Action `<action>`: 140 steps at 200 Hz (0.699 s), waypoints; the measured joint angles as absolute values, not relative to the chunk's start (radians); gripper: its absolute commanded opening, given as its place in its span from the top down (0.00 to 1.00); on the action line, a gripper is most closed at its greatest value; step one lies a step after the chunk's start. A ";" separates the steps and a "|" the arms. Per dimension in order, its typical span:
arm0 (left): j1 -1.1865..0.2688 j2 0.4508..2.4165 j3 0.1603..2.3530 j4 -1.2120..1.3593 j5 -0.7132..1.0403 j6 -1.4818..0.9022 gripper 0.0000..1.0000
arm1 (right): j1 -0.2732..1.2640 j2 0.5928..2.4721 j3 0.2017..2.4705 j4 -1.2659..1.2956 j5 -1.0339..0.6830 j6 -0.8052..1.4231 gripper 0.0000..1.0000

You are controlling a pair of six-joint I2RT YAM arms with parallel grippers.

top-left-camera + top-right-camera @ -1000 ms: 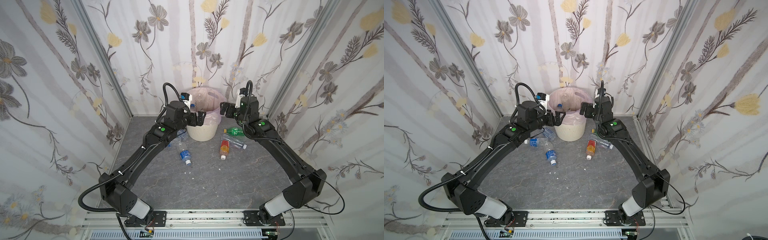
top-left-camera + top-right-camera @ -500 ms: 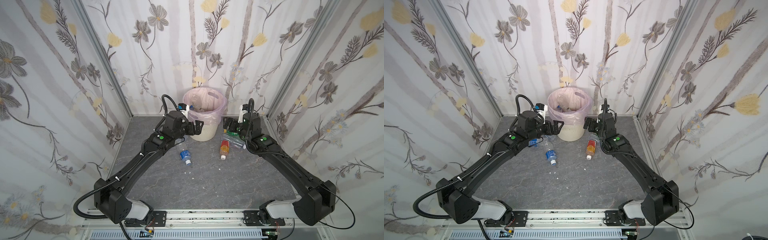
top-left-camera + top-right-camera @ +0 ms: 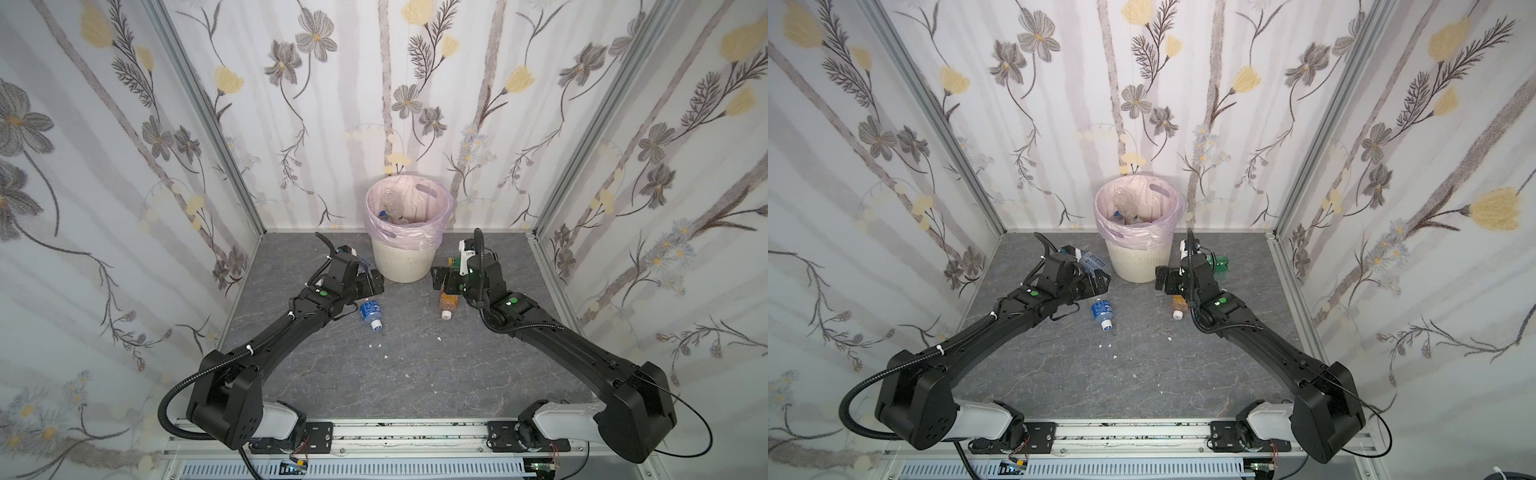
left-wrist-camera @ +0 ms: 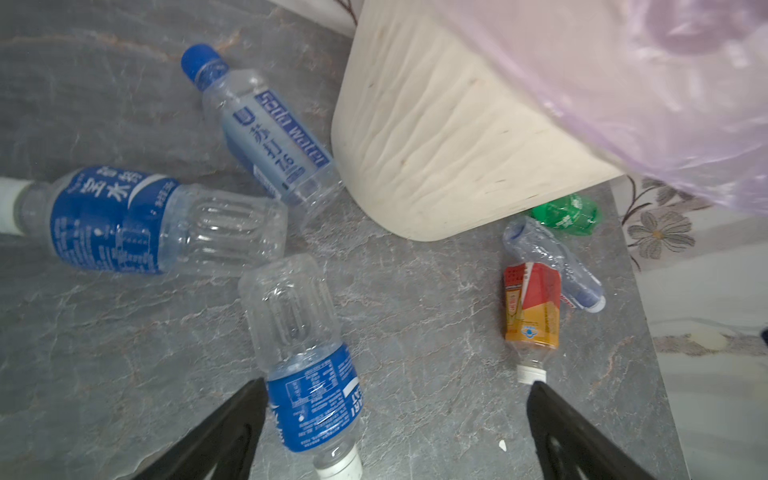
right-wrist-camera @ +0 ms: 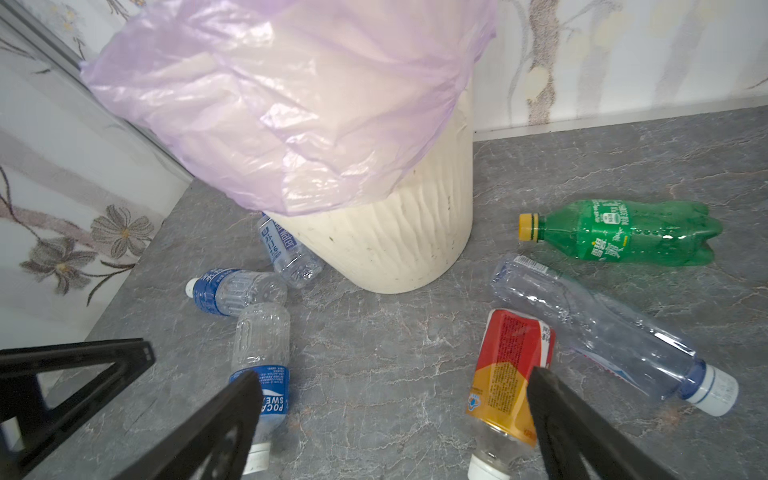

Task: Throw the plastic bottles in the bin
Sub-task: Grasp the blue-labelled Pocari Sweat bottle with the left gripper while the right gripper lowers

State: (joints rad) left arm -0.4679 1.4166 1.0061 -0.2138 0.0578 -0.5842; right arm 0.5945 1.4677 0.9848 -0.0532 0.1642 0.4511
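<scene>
Jaws wide and empty, the left gripper point(image 4: 397, 388) hangs close above a blue-labelled bottle point(image 4: 307, 361) and the right gripper point(image 5: 392, 376) above the orange bottle point(image 5: 507, 353), both lying just before the bin point(image 3: 400, 259), caps pointing away from it, each nearest its own arm.

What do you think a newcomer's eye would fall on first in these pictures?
The round cream-white ribbed plastic bin, lined with a pale pink bag, stands by the back wall. Bottles lie near its foot on the grey floor: a green bottle, an orange bottle with a red label, a clear bottle with a blue label. The left end effector and right end effector hover over them, open and empty.
</scene>
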 measured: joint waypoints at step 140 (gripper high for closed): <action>-0.417 1.708 1.021 -0.209 0.191 -0.674 0.18 | 0.611 1.459 0.910 0.011 0.196 0.443 0.00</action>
State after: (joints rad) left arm -0.4171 1.7077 1.0214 -0.2092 0.1913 -0.6739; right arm 0.6109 1.4590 0.9100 0.0109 0.1955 0.4435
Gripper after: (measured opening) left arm 0.828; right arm 0.995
